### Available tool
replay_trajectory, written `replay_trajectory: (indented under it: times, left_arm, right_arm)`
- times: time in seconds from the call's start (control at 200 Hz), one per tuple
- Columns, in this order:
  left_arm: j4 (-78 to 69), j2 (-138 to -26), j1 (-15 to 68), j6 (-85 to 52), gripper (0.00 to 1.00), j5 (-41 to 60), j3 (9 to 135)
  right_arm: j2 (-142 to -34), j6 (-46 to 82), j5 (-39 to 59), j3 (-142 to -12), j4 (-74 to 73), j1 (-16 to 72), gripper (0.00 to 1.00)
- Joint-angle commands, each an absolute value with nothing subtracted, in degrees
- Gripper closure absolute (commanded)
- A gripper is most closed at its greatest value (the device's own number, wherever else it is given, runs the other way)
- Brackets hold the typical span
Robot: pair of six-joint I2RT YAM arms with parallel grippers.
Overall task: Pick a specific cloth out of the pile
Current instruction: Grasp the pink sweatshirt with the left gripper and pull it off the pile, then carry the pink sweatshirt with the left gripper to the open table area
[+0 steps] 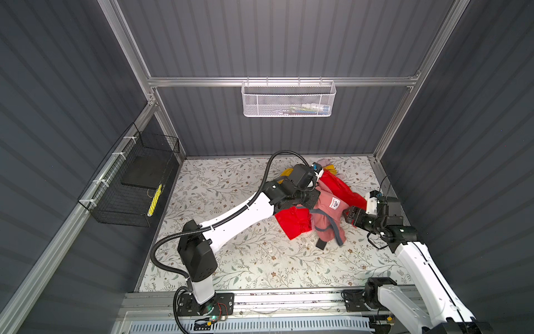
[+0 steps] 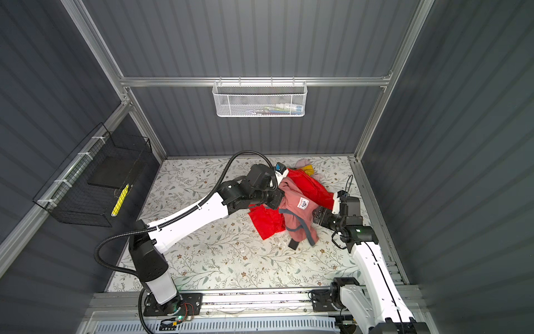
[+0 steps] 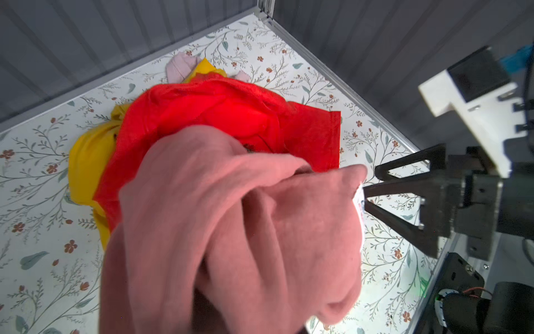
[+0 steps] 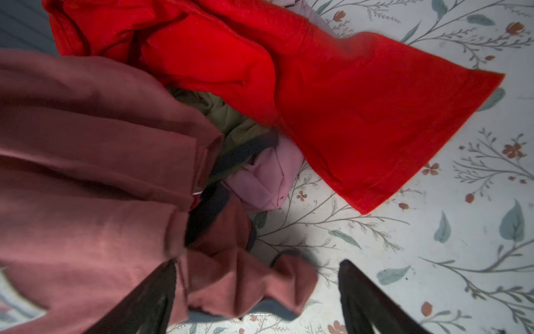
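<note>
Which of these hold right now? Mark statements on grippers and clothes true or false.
The left gripper is shut on the dusty salmon-pink garment with a white logo patch: true.
A mustard yellow cloth pokes out from under the large bright red garment: true.
The right gripper is shut on the red garment: false, it is open beside the salmon-pink garment.
The salmon-pink garment sits in the black wire basket: false, it drapes over the red garment.

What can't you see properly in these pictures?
Fingers of the left gripper: the salmon cloth wraps them in the left wrist view.
Words on the white logo patch: too small in both top views.
Things inside the white mesh basket: blurred behind the mesh in both top views.
</note>
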State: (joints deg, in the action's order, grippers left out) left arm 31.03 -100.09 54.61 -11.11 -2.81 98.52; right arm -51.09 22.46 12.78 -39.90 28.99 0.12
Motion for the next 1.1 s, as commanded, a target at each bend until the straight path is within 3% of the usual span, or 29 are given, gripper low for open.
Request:
replay_trajectory:
  times: [0.0, 0.08, 0.18, 0.555, 0.755, 0.936, 1.096]
  left_arm:
    - [30.2, -96.2, 54.5, -10.1, 0.87, -3.5, 100.2]
    - [29.5, -95.5, 54.5, -9.8, 0.85, -3.0, 100.6]
    - [29.3, -94.3, 54.4, -8.5, 1.0, -3.4, 101.4]
    - [29.7, -84.7, 53.8, -0.9, 1.0, -18.6, 106.3]
    - [30.9, -82.1, 44.0, -1.2, 1.0, -20.1, 105.3]
    - [31.7, -81.5, 38.1, 1.3, 1.0, -27.6, 103.2]
    - [31.0, -82.0, 27.4, 0.2, 1.0, -25.3, 98.2]
  right_arm:
    - [-51.4, 21.7, 13.0, -41.7, 26.7, -0.3, 0.12]
    - [-51.9, 21.7, 13.8, -41.9, 26.0, -0.6, 0.12]
    - [-52.5, 21.4, 14.5, -42.4, 26.1, -0.6, 0.12]
    - [-53.6, 21.4, 17.0, -42.3, 24.9, -0.6, 0.12]
    - [-53.6, 21.4, 18.6, -42.3, 23.8, -0.5, 0.13]
    - [-53.6, 21.2, 20.9, -41.9, 23.2, -0.6, 0.14]
    - [-54.1, 21.2, 21.3, -41.8, 22.8, -0.5, 0.15]
